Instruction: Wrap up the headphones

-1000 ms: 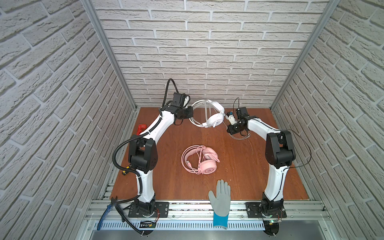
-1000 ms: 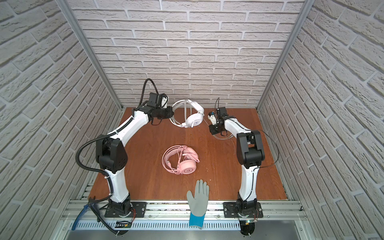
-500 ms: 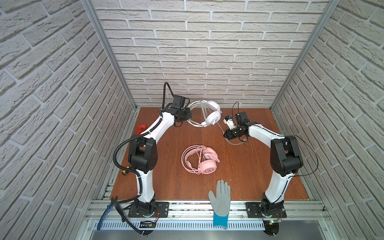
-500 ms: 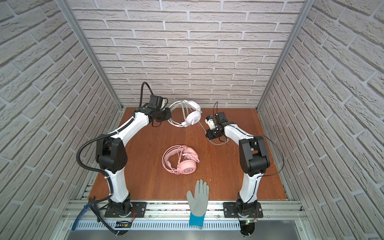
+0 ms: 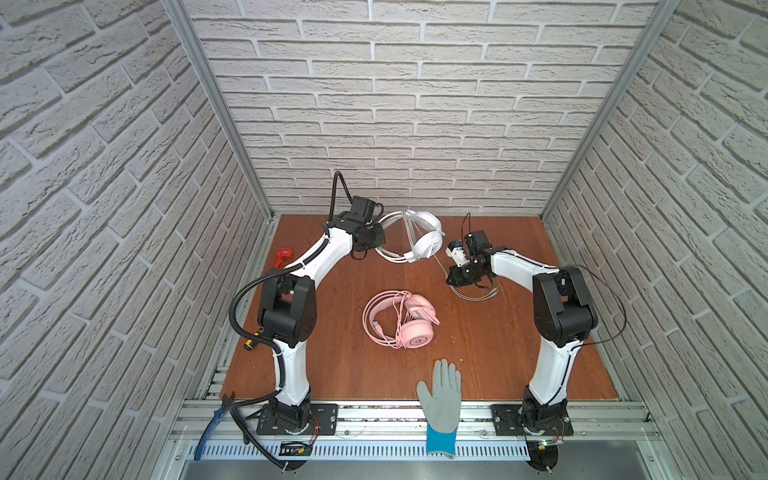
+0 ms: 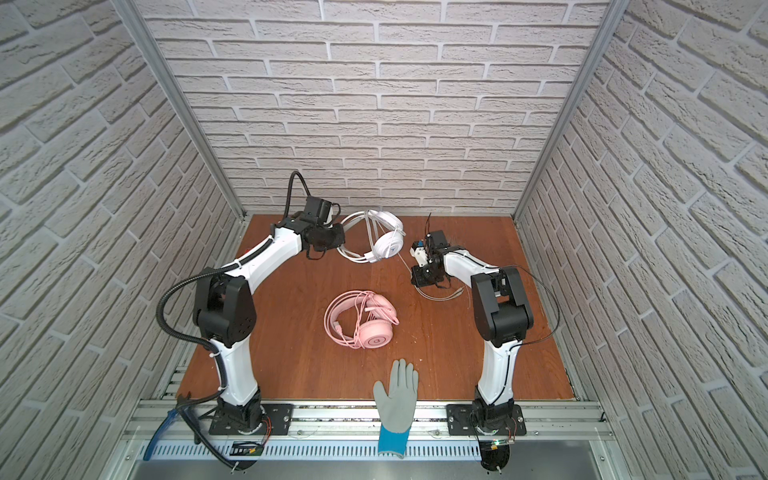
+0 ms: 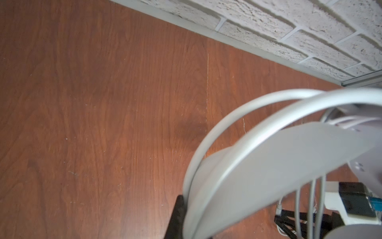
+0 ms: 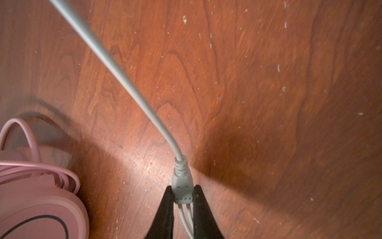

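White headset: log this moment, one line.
left pincer: shut on white over-ear headset | right pincer: shut on white cable splitter | pink over-ear headset: unheld

Both top views are brightly, evenly lit; the white brick walls [image 5: 415,104] are bowed at the edges. The white plastic headband [image 7: 268,165] is blurred in the left wrist view; glare and shadow are seen on the brown wooden tabletop [image 8: 248,82].
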`<state>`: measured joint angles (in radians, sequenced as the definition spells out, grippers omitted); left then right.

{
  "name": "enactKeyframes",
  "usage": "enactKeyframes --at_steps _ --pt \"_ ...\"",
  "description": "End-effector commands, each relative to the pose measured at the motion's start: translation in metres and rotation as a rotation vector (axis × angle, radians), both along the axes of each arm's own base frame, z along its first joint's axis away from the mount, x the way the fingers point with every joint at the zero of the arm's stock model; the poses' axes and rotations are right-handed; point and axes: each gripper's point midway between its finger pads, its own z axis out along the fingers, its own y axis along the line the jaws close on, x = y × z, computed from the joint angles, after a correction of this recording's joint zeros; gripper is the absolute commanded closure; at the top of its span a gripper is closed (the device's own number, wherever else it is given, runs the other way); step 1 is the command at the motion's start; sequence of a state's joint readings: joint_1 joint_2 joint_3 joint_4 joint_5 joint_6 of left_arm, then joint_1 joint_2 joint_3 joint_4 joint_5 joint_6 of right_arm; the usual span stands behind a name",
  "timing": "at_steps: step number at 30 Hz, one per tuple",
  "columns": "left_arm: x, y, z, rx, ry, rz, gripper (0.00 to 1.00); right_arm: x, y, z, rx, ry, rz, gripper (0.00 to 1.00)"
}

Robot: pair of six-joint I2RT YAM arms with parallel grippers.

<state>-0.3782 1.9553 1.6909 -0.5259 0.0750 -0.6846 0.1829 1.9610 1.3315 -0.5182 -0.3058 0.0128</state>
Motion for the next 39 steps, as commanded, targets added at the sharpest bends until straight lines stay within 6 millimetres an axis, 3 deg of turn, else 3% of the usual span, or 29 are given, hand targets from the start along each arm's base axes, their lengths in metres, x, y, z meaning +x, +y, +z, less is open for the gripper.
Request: enactKeyframes --at_steps 1,2,8,19,28,35,39 --pt "0.018 -0.002 0.019 -0.051 -0.082 0.032 1.0 -0.009 -0.011 -0.004 -0.059 0.063 -0.025 0.92" --pt "0.018 -0.002 0.019 -0.05 -0.08 0.029 1.0 -0.014 -0.013 -0.017 -0.076 0.103 -0.026 0.91" --pt "0.025 -0.005 0.016 -0.047 -0.071 0.009 1.0 -0.026 -0.022 -0.024 -0.141 0.148 -0.012 0.83" --pt "0.032 -0.01 0.007 -0.036 -0.036 -0.027 1.0 -0.042 -0.041 -0.022 -0.267 0.2 0.042 0.68" --pt "0.034 -0.009 0.001 -0.036 -0.015 -0.03 1.0 -0.059 -0.062 -0.033 -0.432 0.252 0.192 0.63" --pt "0.035 -0.007 0.001 -0.035 -0.011 -0.025 1.0 -0.076 -0.071 -0.045 -0.552 0.257 0.352 0.66" --pt "0.036 -0.005 0.002 -0.032 -0.01 -0.022 1.0 -0.078 -0.069 -0.045 -0.575 0.23 0.398 0.74"
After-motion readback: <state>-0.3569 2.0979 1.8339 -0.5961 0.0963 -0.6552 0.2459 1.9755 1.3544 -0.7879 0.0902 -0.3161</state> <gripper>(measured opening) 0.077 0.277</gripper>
